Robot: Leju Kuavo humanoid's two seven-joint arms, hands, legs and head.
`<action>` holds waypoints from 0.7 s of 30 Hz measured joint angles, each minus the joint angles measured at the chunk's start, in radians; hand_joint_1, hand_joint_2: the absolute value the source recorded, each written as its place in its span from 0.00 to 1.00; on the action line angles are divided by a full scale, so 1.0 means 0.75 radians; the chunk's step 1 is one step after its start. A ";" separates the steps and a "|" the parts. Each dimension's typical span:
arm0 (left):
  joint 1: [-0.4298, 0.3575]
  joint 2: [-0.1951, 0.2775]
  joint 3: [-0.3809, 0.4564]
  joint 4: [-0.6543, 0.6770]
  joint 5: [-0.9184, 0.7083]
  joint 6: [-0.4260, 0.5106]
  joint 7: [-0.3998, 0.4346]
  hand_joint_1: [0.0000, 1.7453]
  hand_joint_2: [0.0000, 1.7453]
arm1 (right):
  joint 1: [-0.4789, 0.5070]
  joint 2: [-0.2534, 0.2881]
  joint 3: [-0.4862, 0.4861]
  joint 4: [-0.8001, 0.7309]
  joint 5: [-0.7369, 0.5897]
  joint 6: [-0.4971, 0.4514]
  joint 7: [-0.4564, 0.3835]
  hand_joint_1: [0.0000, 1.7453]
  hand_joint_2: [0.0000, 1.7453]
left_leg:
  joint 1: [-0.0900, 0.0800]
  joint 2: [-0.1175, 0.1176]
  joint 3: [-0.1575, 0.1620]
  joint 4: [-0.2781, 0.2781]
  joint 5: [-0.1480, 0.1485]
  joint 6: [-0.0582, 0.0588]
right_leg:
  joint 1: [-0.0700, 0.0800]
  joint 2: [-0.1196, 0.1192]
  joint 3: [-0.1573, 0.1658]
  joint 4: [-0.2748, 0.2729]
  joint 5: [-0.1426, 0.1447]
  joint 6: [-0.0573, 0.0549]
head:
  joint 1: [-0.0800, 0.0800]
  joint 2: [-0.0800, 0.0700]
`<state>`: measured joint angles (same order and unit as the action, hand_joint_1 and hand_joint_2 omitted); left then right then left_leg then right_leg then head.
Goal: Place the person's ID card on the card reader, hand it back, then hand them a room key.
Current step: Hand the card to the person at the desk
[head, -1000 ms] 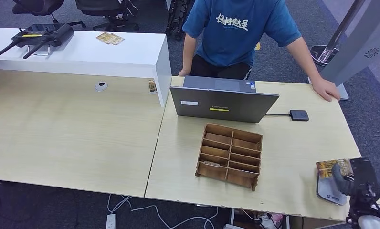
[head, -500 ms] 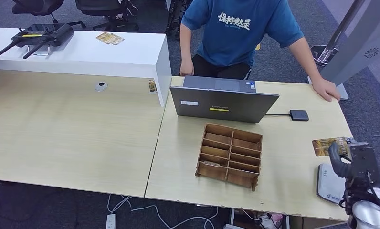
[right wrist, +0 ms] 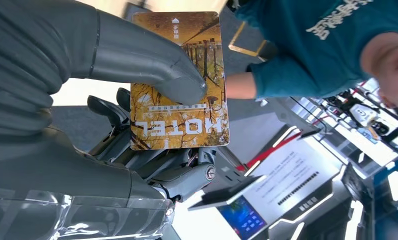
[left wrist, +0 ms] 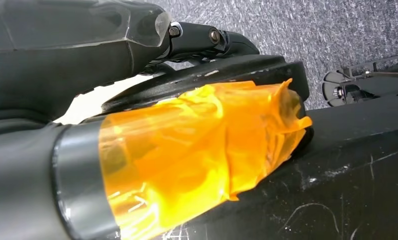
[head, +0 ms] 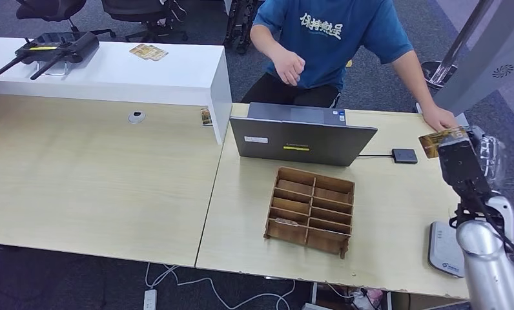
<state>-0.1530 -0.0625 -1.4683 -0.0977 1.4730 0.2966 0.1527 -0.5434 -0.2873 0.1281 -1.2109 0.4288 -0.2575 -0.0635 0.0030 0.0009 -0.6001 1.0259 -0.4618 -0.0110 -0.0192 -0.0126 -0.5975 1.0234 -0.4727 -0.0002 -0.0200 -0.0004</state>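
I had the right hand raised above the far right corner of the pale wooden desk, thumb and fingers clamped on the orange, autumn-patterned card printed HOTEL. The card sat just beside the person's hand resting on the desk's edge, with the white card reader well behind, near me. Its long axis ran crosswise to my grip, out to the left over the desk; I judged the handover needed only a short reach. The left hand hung low; I couldn't tell its state.
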 joint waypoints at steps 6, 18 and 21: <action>-0.001 0.001 0.000 0.000 -0.040 -0.010 0.008 0.00 0.00 | -0.170 0.070 0.087 0.052 0.105 -0.050 0.058 1.00 1.00 | 0.000 -0.001 0.000 0.000 0.001 -0.001 | 0.000 0.000 0.000 0.000 0.000 0.000 | 0.000 0.000; -0.004 0.001 0.000 0.000 -0.078 -0.016 0.033 0.00 0.00 | -0.406 0.231 0.217 0.159 0.272 -0.089 0.153 1.00 1.00 | 0.000 0.000 0.000 0.000 0.001 -0.001 | 0.000 0.000 0.000 0.000 0.000 0.000 | 0.000 0.000; -0.005 0.002 0.000 0.000 -0.090 -0.018 0.039 0.00 0.00 | -0.445 0.268 0.246 0.187 0.301 -0.079 0.186 1.00 1.00 | 0.000 0.000 0.000 0.000 0.001 -0.001 | 0.000 0.000 0.000 0.000 0.000 0.000 | 0.000 0.000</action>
<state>-0.1568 -0.0610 -1.4683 -0.0976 1.4053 0.2833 0.1817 -0.8771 -0.0861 0.3127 -1.0709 0.6545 -0.3169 0.0760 0.0032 0.0007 -0.6000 1.0259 -0.4610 -0.0120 -0.0190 -0.0125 -0.5978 1.0236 -0.4726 -0.0004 -0.0198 -0.0004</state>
